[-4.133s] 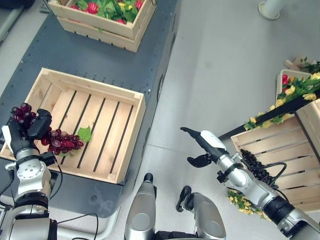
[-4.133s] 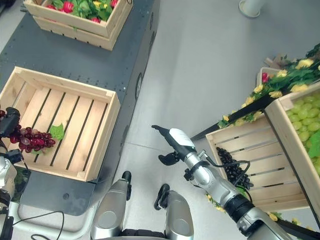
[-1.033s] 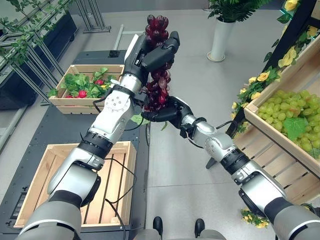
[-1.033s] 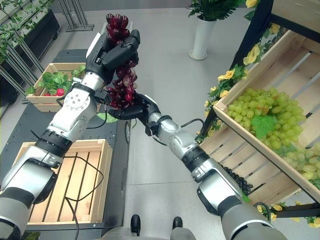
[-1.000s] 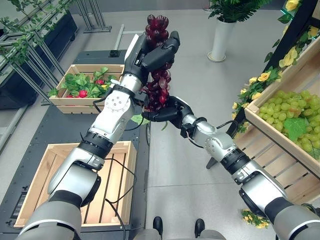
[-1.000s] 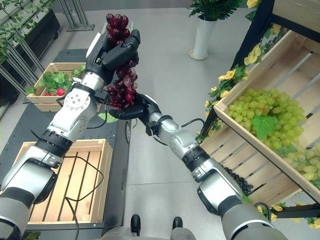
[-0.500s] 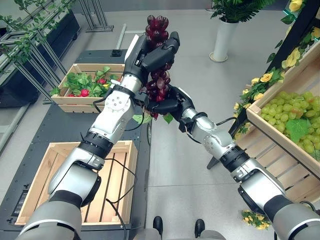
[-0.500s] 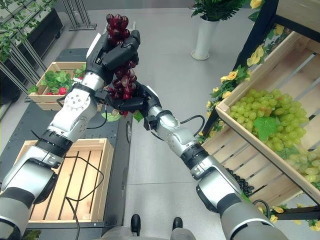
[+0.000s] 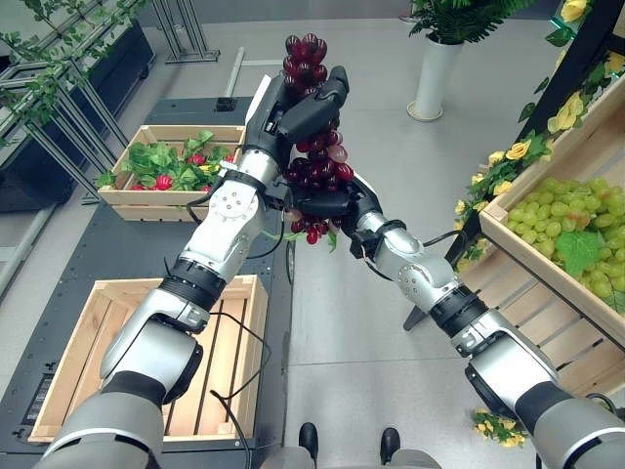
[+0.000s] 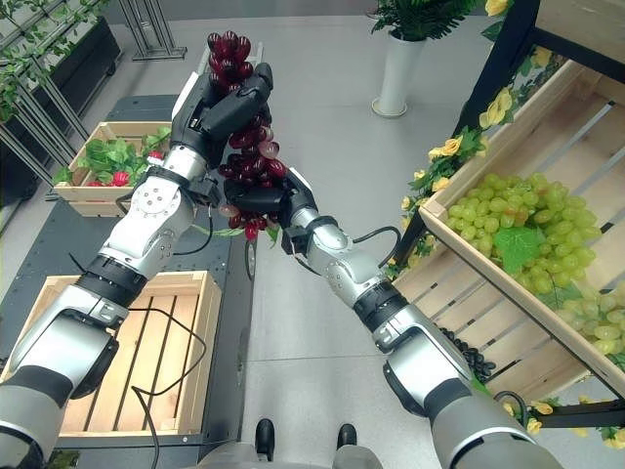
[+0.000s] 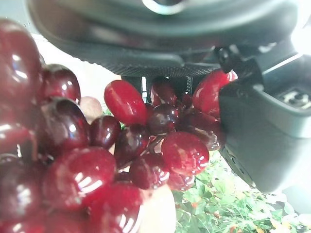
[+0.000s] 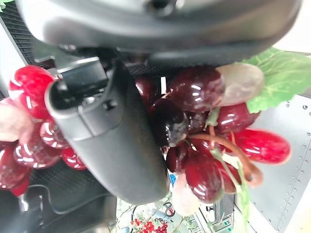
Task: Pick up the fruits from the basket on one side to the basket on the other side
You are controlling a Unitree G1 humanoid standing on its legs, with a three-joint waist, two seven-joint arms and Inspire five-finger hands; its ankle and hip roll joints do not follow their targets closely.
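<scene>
Above grey floor (image 9: 391, 322), both hands clasp red grapes (image 9: 314, 166).

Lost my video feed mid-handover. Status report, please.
Left robot hand shut on red grape bunch, held high. Right robot hand curled round its lower end. Nothing in the way.
</scene>
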